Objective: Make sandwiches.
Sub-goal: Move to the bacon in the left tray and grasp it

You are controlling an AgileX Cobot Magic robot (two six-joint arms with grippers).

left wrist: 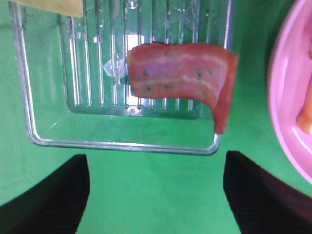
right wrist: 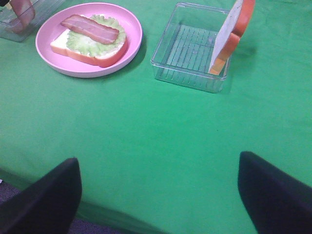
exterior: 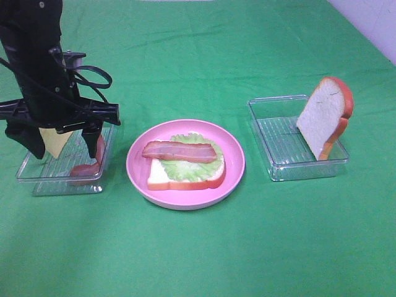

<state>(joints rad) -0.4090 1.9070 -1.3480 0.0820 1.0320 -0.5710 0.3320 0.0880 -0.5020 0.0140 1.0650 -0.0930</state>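
Observation:
A pink plate holds a white bread slice topped with frilly lettuce and a bacon strip. A second bread slice leans upright on the far right edge of the right clear tray. The left clear tray holds a yellow cheese square and another bacon strip, curled up against the tray's wall. My left gripper hangs open and empty above this tray. In the left wrist view it is just short of the bacon. My right gripper is open and empty, above bare cloth, well short of the plate and right tray.
A green cloth covers the whole table. The right arm is out of the exterior high view. A pale wall or floor strip shows at the far right corner.

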